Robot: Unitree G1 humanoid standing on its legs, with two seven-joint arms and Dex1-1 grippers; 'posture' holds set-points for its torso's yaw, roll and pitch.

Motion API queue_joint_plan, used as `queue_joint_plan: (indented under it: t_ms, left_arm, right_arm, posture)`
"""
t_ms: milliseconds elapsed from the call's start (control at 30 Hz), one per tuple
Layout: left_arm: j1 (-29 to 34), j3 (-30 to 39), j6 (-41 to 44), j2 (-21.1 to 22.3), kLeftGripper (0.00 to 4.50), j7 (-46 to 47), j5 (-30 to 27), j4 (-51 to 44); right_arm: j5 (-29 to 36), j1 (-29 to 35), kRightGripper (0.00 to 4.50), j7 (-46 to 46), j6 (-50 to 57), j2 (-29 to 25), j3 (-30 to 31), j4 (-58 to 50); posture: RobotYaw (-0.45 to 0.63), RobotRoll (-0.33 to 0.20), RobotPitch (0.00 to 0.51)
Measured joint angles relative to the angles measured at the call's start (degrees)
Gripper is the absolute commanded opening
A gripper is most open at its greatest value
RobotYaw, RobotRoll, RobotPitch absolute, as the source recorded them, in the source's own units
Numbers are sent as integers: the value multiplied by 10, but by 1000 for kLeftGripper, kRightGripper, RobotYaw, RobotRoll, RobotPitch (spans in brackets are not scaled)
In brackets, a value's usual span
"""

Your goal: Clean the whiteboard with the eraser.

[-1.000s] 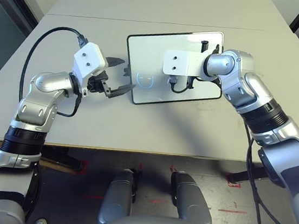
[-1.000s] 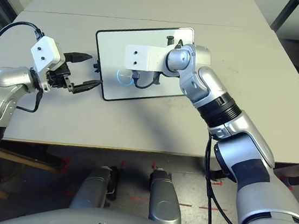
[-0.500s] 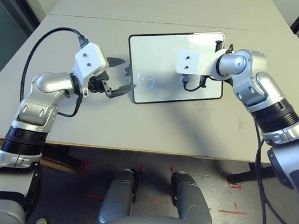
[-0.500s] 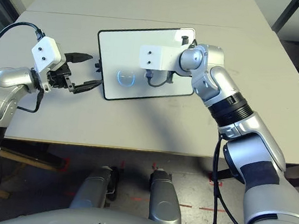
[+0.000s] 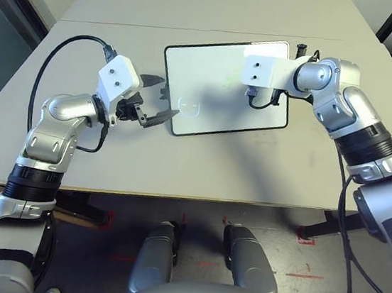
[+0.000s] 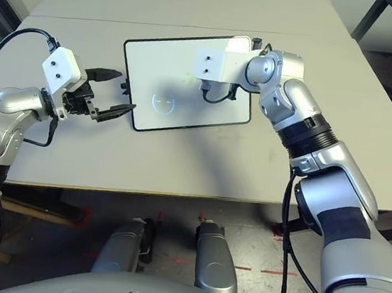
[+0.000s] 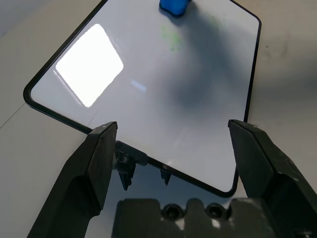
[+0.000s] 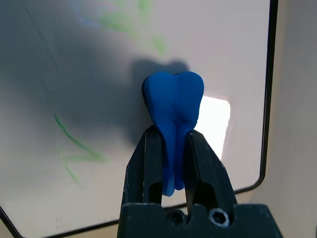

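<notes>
Your right tool (image 8: 171,148) is pinching the blue eraser (image 8: 173,99) between its two fingers, over the board (image 5: 223,96) at its three o'clock side. The board lies on the bench (image 5: 178,173), slightly turned, straight out at twelve o'clock from you. Green marks (image 8: 81,153) show on its white face near the eraser, two patches of them, one with thin strokes. Your left tool (image 7: 173,124) has its fingers spread, with nothing between them, just off the board's nine o'clock edge, beside the small black knobs (image 7: 126,166) there. A bright glare patch (image 7: 90,64) also sits on the glossy face.
</notes>
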Motion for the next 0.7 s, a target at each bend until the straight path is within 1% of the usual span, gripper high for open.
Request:
queue_joint_plan:
  t_ms: [133,400,700]
  left_arm:
    - [0,0,0,0,4500,0,0,0]
    - [1,0,0,1,4500,0,0,0]
    - [1,0,0,0,4500,0,0,0]
  right_arm:
    - [-1,0,398,1,-1,22,3,-6]
    - [-6,8,398,12,-1,47,11,-28]
    - [-11,33,398,31,9,48,23,-70]
  posture:
    - [-175,0,147]
    - [-174,0,144]
    - [-183,0,138]
